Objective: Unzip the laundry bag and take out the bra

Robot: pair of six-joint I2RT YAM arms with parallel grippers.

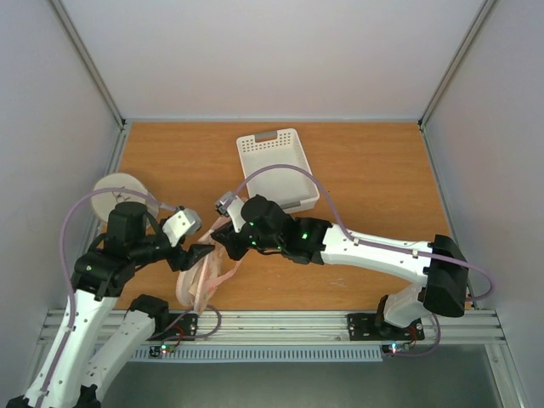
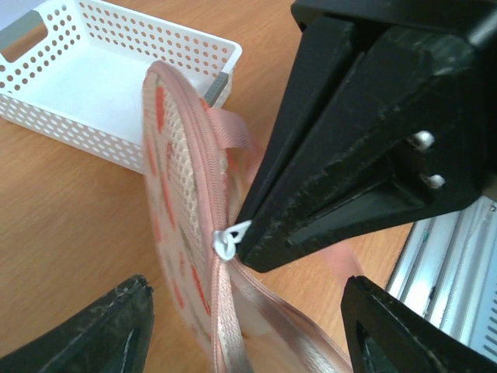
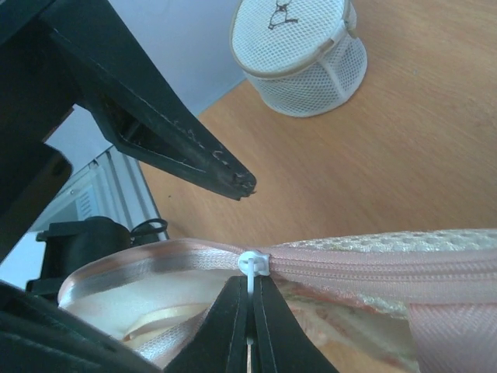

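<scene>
The laundry bag (image 1: 202, 276) is a cream pouch with pink-orange marks, lifted on edge at the near left of the table. It also shows in the left wrist view (image 2: 175, 194) and the right wrist view (image 3: 388, 249). My right gripper (image 3: 250, 291) is shut on the white zipper pull (image 3: 252, 264), partway along the pink zipper. The zipper is open behind the pull, and pale peach fabric with a strap (image 3: 147, 315) shows inside, probably the bra. My left gripper (image 2: 248, 284) is open, its fingers standing either side of the bag's zippered edge without touching it.
A white perforated basket (image 1: 276, 166) stands at the table's middle back, close behind the bag (image 2: 116, 78). A round white mesh case with a black drawing (image 1: 119, 191) stands at the left edge. The metal rail (image 1: 280, 327) runs along the near edge.
</scene>
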